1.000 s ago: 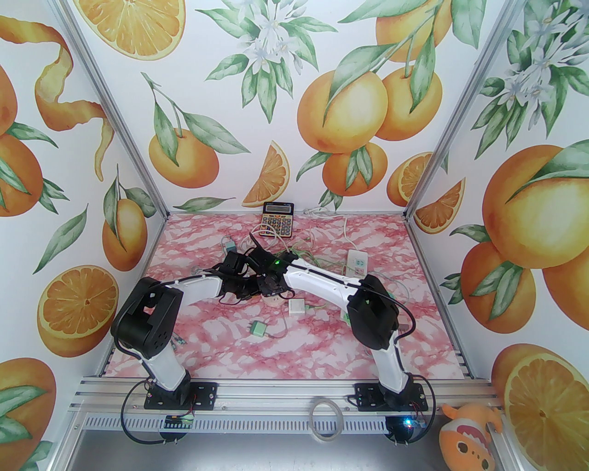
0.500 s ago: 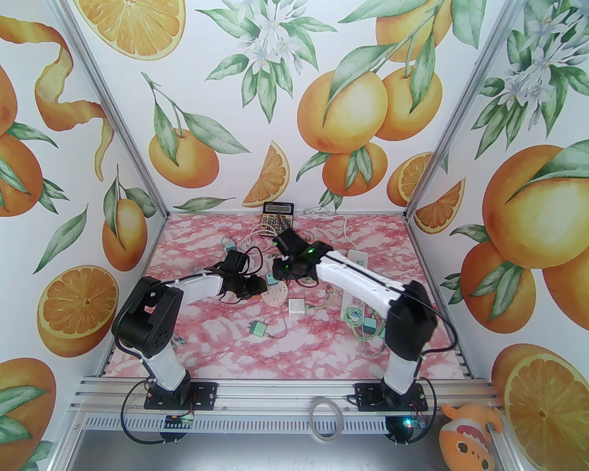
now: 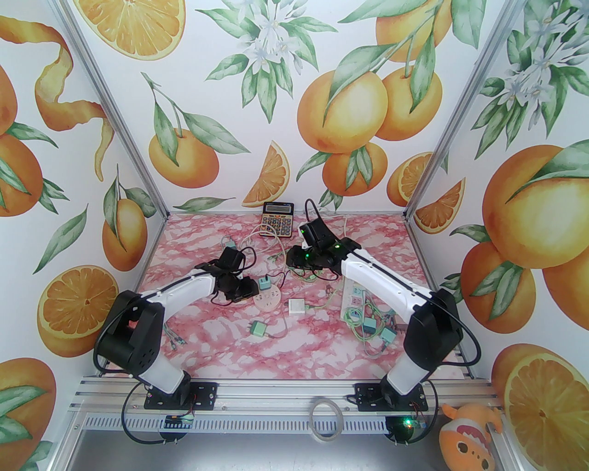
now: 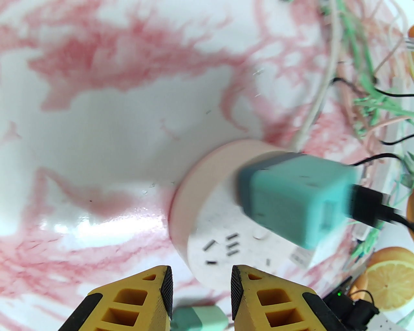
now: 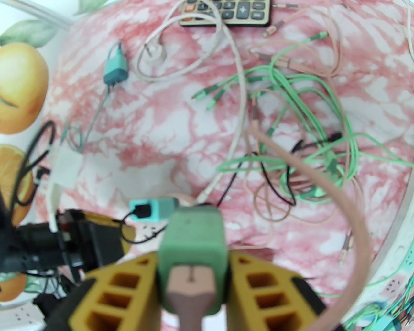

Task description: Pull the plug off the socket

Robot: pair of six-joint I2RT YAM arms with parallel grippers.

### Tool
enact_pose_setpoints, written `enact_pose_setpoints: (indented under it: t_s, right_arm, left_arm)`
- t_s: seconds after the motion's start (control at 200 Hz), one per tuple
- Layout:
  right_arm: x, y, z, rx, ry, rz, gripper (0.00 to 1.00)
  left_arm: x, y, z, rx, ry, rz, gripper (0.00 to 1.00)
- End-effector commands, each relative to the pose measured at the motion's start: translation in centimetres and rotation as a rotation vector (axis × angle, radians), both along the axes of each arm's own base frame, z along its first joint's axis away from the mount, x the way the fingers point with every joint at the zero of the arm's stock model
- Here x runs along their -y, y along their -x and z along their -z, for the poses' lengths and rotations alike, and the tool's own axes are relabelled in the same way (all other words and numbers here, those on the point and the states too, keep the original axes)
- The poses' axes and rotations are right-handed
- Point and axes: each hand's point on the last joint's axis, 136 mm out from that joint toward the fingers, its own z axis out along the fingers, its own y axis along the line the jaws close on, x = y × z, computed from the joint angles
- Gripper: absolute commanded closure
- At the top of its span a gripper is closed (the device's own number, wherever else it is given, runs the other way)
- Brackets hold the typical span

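Pink-marbled worktop (image 3: 221, 340) fills the floor of a booth with orange-print walls.

At the bottom of the right wrist view, the right claw (image 5: 192, 268) is clamped on a green plug (image 5: 190, 232), with one yellow finger on each side of it. The plug is held up off the worktop. A thick pink cable (image 5: 323, 174) leaves its near end and arcs up through the right of the frame. Just past it, left of centre, a teal plug (image 5: 155, 208) stands with a black cable (image 5: 129, 226) in its side. Farther out, a tangle of green and pink wires (image 5: 291, 97) spreads across the upper right, and a calculator (image 5: 226, 11) lies at the top edge.

At the bottom of the left wrist view, the left claw (image 4: 202, 287) has its fingers apart with nothing gripped between them. Just above it sits the round socket (image 4: 200, 194), pink-walled and white on top, flat on the worktop. The teal plug is seated in its top at centre right. In the overhead view, the socket lies at mid-frame between the two claws.
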Motion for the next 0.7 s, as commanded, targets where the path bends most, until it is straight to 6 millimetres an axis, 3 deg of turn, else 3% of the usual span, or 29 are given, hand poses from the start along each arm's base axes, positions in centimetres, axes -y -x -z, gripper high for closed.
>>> enact_pose_setpoints:
  t_s: [0.0,0.23,0.53,0.696]
  right_arm:
    - [0.7,0.7,-2.8,0.044,-0.077,0.008,0.66]
    - [3.7,3.6,-2.6,0.033,-0.079,0.036,0.65]
    - [7.7,9.6,3.2,-0.084,-0.045,0.109,0.65]
    - [8.2,12.1,7.1,-0.139,-0.118,0.139,0.64]
  left_arm:
    - [-1.4,0.0,-0.7,0.007,-0.030,-0.008,0.64]
    - [-2.6,-0.9,-1.8,0.035,-0.017,-0.035,0.60]
    - [-2.6,-1.7,-2.7,0.057,-0.010,-0.027,0.50]
    - [-2.4,-1.7,-2.9,0.061,-0.001,-0.024,0.41]
